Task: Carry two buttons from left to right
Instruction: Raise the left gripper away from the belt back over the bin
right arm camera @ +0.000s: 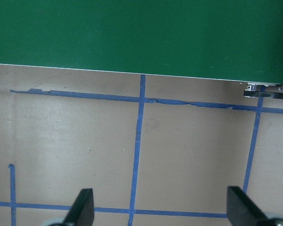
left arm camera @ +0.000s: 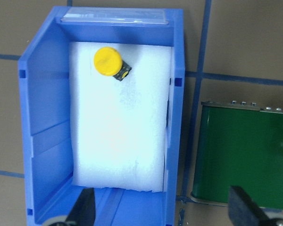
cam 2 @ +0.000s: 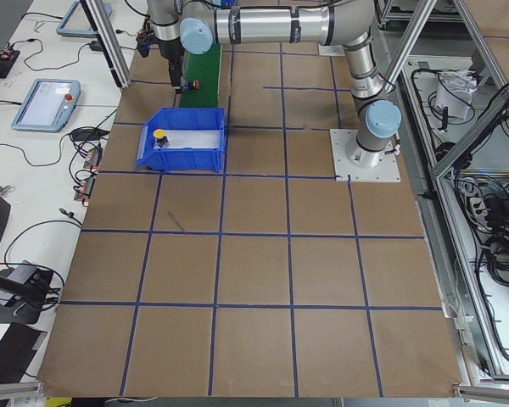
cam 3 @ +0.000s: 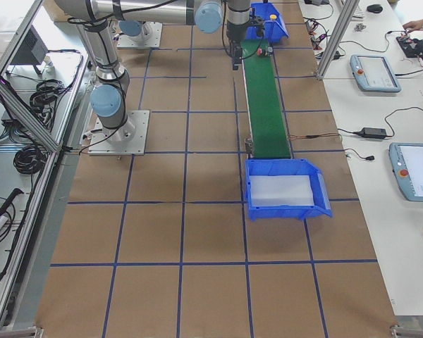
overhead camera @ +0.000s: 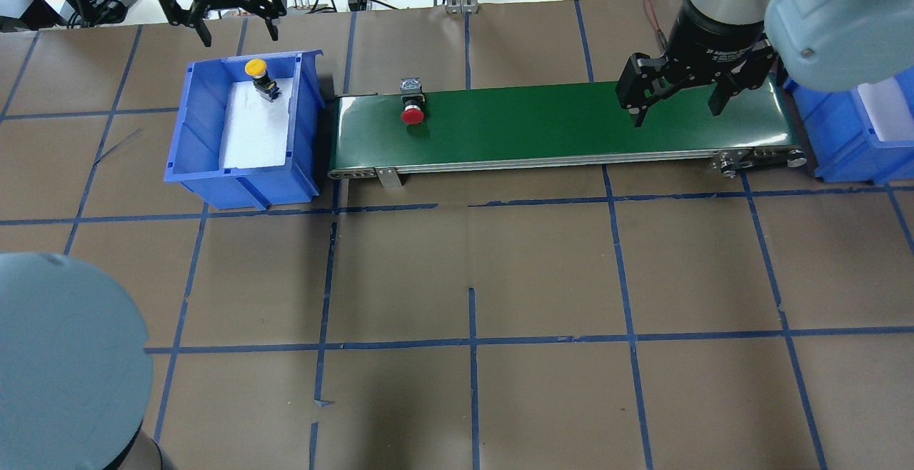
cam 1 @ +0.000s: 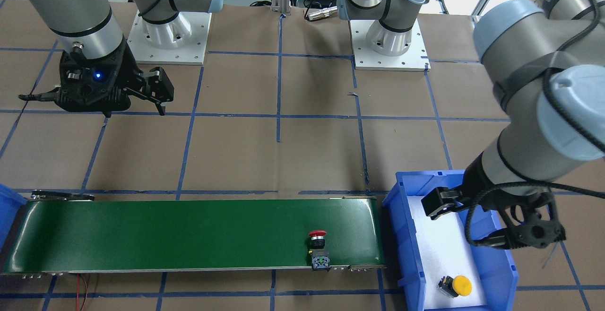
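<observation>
I see a brown, blue-taped table (overhead camera: 471, 263) carrying a green conveyor (overhead camera: 557, 123); left gripper (overhead camera: 240, 36) and right gripper (overhead camera: 677, 114) both gape apart.

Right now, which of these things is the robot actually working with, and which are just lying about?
Part of the job: red button on the green belt; yellow button in the left blue bin; right blue bin; left gripper and right gripper, both open.
Lying about: handheld tablet and power brick on the side bench.
</observation>
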`<move>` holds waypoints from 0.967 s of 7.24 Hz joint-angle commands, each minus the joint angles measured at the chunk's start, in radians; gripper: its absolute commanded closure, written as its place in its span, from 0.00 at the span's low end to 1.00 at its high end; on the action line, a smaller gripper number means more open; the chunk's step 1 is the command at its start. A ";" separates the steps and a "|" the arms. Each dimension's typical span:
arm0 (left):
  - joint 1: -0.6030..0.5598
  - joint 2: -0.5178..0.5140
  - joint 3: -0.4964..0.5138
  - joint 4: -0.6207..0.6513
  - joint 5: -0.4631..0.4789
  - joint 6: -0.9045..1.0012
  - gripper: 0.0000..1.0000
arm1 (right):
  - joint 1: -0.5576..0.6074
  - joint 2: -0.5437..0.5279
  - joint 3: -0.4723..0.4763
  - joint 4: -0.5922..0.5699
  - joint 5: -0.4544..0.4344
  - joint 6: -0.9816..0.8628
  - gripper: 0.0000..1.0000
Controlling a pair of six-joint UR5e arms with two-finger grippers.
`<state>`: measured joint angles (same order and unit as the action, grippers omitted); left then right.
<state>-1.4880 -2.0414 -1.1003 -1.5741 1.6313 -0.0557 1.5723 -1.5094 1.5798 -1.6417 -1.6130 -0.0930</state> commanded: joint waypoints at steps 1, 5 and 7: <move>0.028 0.010 0.002 0.014 -0.033 0.064 0.00 | 0.000 0.000 0.000 -0.001 -0.002 0.001 0.00; 0.025 0.052 -0.013 0.039 -0.031 0.186 0.00 | 0.000 0.000 -0.003 -0.018 -0.005 0.001 0.00; 0.022 0.060 -0.012 0.037 -0.031 0.197 0.00 | 0.000 0.000 -0.001 -0.050 -0.005 -0.001 0.00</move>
<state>-1.4654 -1.9808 -1.1097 -1.5372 1.5982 0.1349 1.5723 -1.5087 1.5782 -1.6789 -1.6181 -0.0930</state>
